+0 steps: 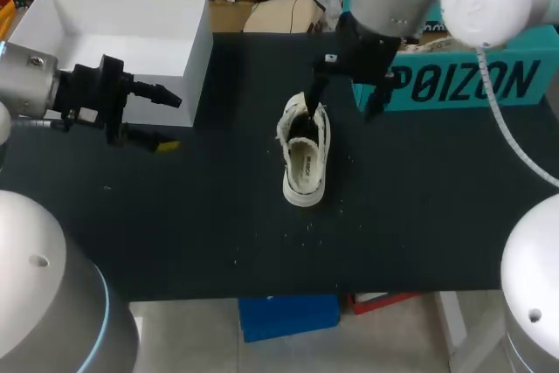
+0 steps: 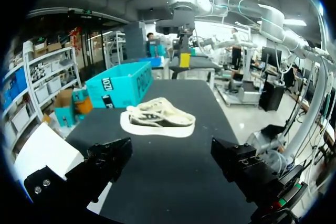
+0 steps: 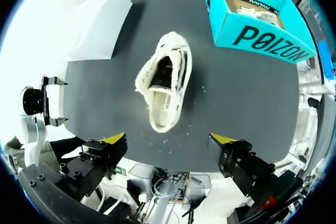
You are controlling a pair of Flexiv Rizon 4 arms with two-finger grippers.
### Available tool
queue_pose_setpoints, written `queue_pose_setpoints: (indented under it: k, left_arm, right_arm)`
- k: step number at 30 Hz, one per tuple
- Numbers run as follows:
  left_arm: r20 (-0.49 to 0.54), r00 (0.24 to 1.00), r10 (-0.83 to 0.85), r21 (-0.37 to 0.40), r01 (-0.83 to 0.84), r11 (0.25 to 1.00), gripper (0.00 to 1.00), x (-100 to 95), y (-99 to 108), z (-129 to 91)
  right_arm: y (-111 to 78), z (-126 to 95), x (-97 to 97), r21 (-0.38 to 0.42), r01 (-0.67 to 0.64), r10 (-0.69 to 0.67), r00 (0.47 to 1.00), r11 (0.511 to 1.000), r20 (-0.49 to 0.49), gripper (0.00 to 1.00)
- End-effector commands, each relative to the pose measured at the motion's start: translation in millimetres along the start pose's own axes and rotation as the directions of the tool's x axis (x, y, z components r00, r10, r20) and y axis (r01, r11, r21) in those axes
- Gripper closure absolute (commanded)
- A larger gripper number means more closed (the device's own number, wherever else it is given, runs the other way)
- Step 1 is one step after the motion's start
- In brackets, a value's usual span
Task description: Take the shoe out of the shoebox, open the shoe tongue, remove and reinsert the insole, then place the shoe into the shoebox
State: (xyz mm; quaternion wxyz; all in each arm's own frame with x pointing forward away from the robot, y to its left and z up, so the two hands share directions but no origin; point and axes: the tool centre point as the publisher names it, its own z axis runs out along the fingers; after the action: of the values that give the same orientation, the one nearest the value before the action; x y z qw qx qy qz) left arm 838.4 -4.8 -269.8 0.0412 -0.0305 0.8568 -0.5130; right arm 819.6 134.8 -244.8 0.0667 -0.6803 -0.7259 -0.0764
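A white shoe [image 1: 302,160] lies on the black table [image 1: 201,233] near the middle, its opening up and the insole showing inside. My right gripper [image 1: 343,107] hangs open above the shoe's far end, with nothing between its fingers. In the right wrist view the shoe [image 3: 165,85] lies below and ahead of the open gripper [image 3: 168,140]. My left gripper [image 1: 172,121] is open at the table's left, beside the white box [image 1: 122,32], well apart from the shoe. The left wrist view has the shoe [image 2: 160,116] ahead of its open gripper [image 2: 173,163]. A teal shoebox [image 1: 472,83] stands at the back right.
The teal shoebox [image 3: 257,19] is open, with something white inside. The white box [image 3: 100,24] sits at the table's back left corner. Small white specks lie on the table in front of the shoe. My right arm [image 2: 184,3] hangs over the shoe in the left wrist view.
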Motion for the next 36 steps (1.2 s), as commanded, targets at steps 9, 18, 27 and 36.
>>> queue_pose_setpoints:
  k: [9,18,27,36]
  left_arm:
    - [0.004,1.0,0.001,-0.003,-0.001,1.0,0.0,0.5,0.4,1.6]
    - [0.004,1.0,0.001,-0.003,-0.001,1.0,0.0,0.5,0.4,1.6]
    - [0.004,1.0,0.001,-0.003,-0.001,1.0,0.0,0.5,0.4,1.6]
    - [0.004,1.0,0.001,-0.003,-0.001,1.0,0.0,0.5,0.4,1.6]
  right_arm:
    - [48.5,50.6,4.9,0.094,0.033,-0.046,0.99,0.995,0.131,0.16]
    - [48.0,82.3,-11.3,0.051,0.054,-0.059,0.994,0.997,0.097,0.24]
    - [60.1,111.5,-25.8,0.041,0.079,-0.082,0.993,0.996,0.087,0.29]
    - [82.5,145.0,-42.6,0.048,0.12,-0.124,0.987,0.992,0.106,0.35]
